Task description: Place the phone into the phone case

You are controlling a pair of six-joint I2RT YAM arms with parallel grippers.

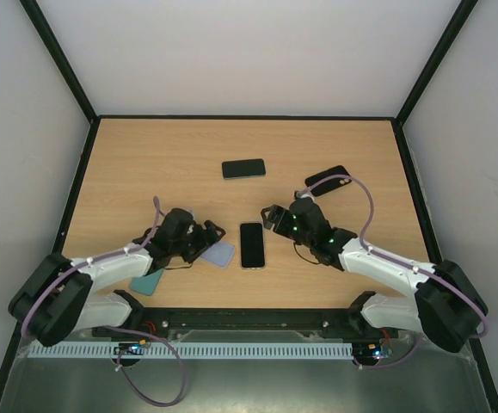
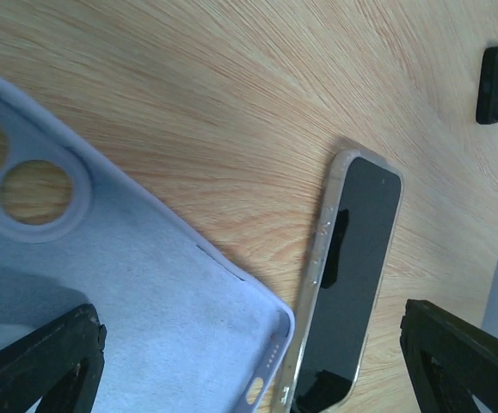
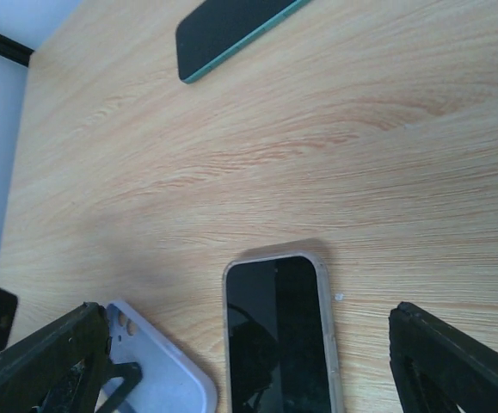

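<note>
A phone (image 1: 252, 244) with a dark screen and a pale clear rim lies face up at the table's middle front. It also shows in the left wrist view (image 2: 352, 275) and the right wrist view (image 3: 279, 335). A lavender phone case (image 1: 222, 254) lies open side up just left of it, close beside it (image 2: 145, 318) (image 3: 154, 379). My left gripper (image 1: 204, 236) is open and empty, low over the case's right end (image 2: 249, 379). My right gripper (image 1: 271, 218) is open and empty, hovering over the phone's far end (image 3: 249, 370).
A teal case (image 1: 148, 280) lies under my left arm. A second dark phone with a teal edge (image 1: 243, 168) (image 3: 231, 30) lies further back at the middle. A black phone or case (image 1: 328, 180) lies at the back right. Black strips edge the table.
</note>
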